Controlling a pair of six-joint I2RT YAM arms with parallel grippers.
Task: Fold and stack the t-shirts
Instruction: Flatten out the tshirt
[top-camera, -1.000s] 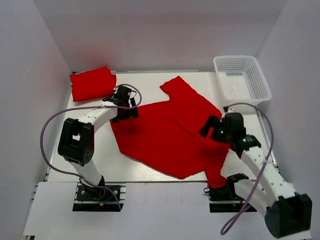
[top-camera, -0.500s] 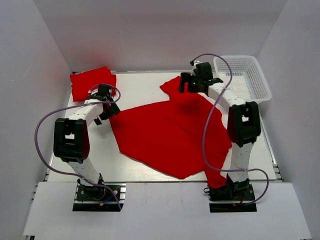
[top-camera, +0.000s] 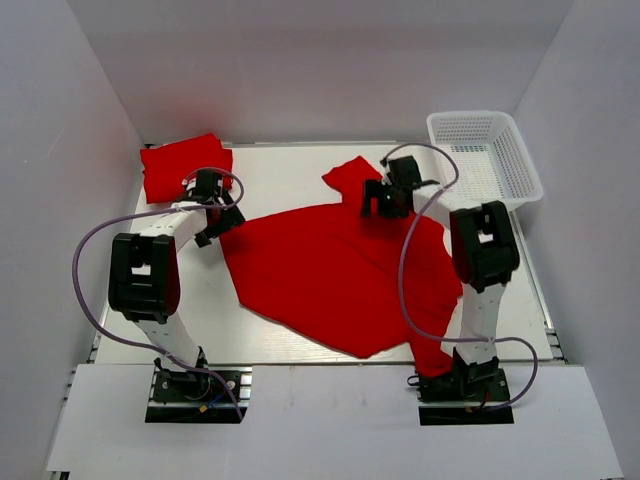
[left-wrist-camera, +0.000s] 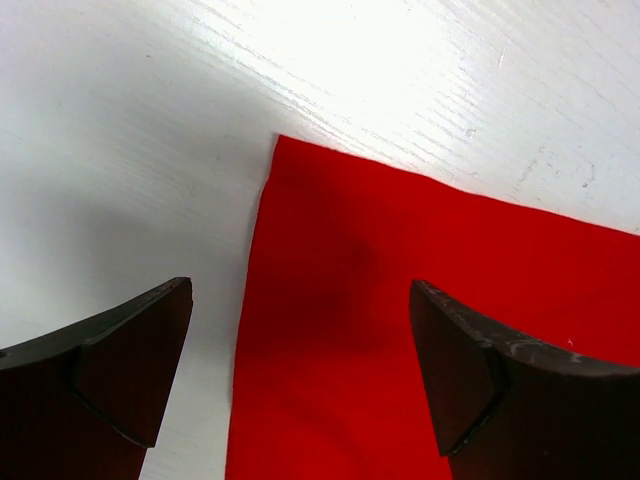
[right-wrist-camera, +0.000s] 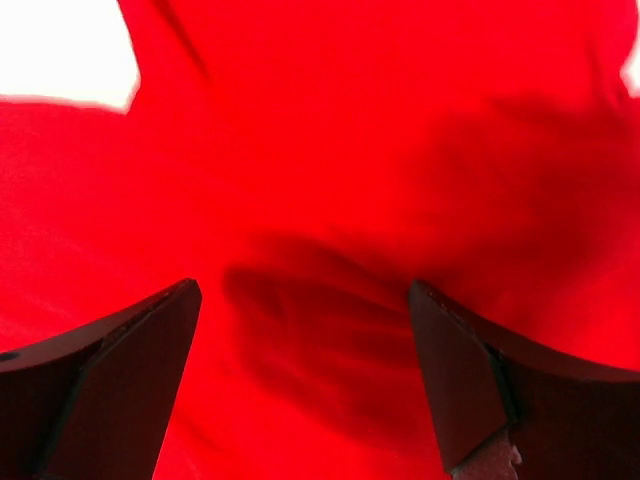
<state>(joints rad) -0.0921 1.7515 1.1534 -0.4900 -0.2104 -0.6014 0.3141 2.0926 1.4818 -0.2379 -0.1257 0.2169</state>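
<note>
A bright red t-shirt (top-camera: 340, 265) lies spread flat across the middle of the table, one sleeve pointing to the back. A second red t-shirt (top-camera: 182, 165) lies folded at the back left. My left gripper (top-camera: 222, 222) is open just over the spread shirt's left corner (left-wrist-camera: 300, 250), its fingers straddling the cloth edge. My right gripper (top-camera: 383, 203) is open low over the shirt near the far sleeve; red cloth (right-wrist-camera: 330, 200) fills its view between the open fingers. Neither holds anything.
A white mesh basket (top-camera: 485, 155) stands at the back right. White walls enclose the table on three sides. The bare white tabletop (left-wrist-camera: 150, 120) shows left of the shirt's corner.
My right arm swung from the shirt's right edge up to the far sleeve, then came down slightly towards the cloth. My left gripper drew back left to the shirt's corner.
</note>
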